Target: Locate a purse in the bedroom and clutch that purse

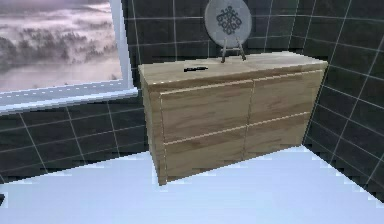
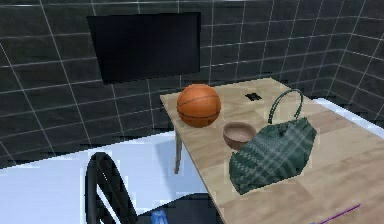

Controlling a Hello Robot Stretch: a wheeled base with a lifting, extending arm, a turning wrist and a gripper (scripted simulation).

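As it rests on the wooden table (image 2: 350, 185), the green checked purse (image 2: 275, 152) sits just beside a brown bowl (image 2: 238, 134), near an orange basketball (image 2: 198, 104). Gripper's state cannot be told.

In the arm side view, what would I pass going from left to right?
Dark chair back → orange basketball → small brown bowl → green checked purse, the last three on the wooden table.
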